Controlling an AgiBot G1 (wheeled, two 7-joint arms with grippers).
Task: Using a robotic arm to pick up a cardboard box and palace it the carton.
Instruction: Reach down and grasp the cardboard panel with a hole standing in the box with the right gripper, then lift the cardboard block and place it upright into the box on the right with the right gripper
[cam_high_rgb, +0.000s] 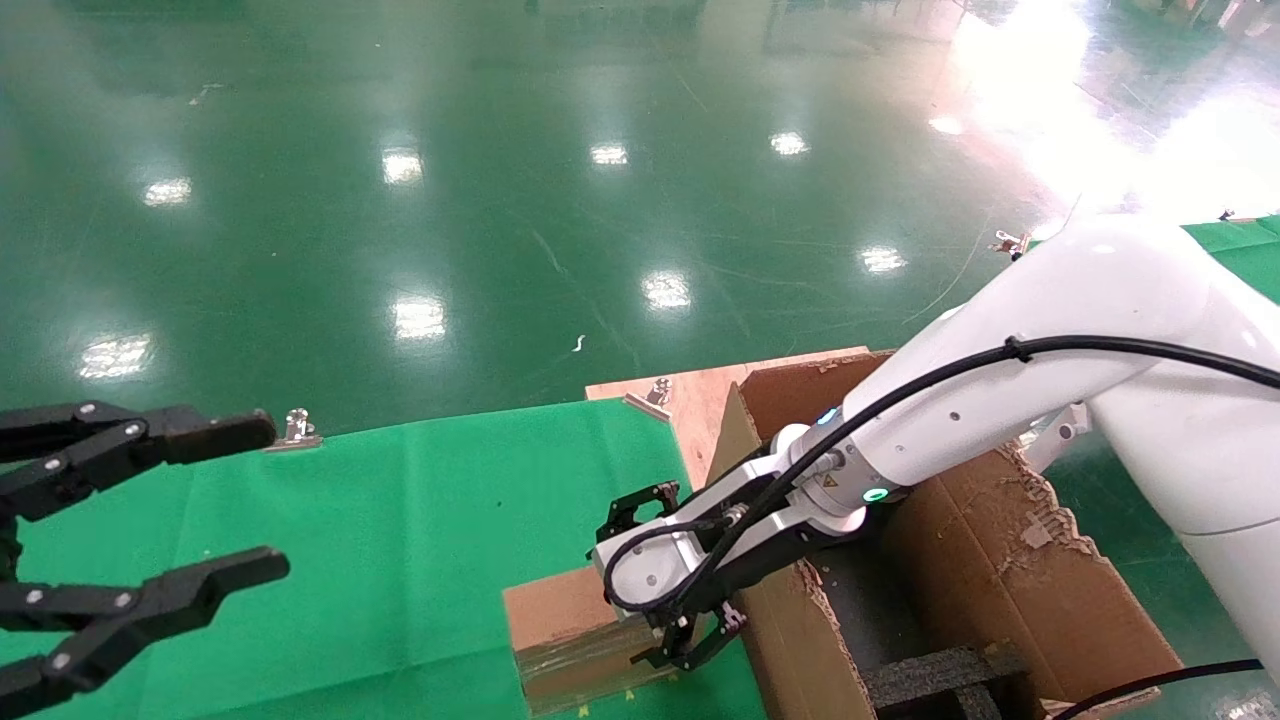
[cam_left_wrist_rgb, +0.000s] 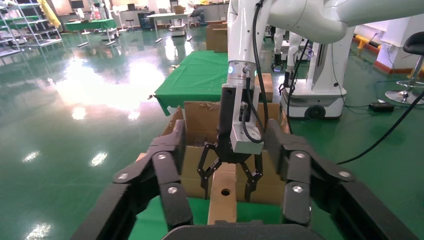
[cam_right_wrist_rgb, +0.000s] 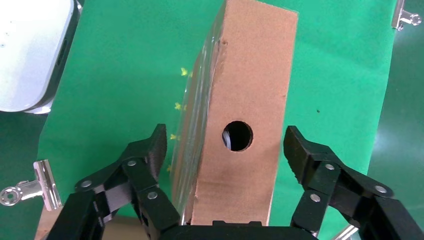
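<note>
My right hand (cam_high_rgb: 668, 590) sat low in the frame's centre, spread wide around the small closed brown cardboard box (cam_high_rgb: 565, 640) — not yet gripping. The box stood on edge on the green-clothed worktop (cam_high_rgb: 400, 540), beside the large ragged-flapped brown carton (cam_high_rgb: 1000, 560); in the right wrist view its long axis ran straight away from the fingers (cam_right_wrist_rgb: 150, 155). My black left hand (cam_high_rgb: 140, 540) hung open at far left — well apart.
</note>
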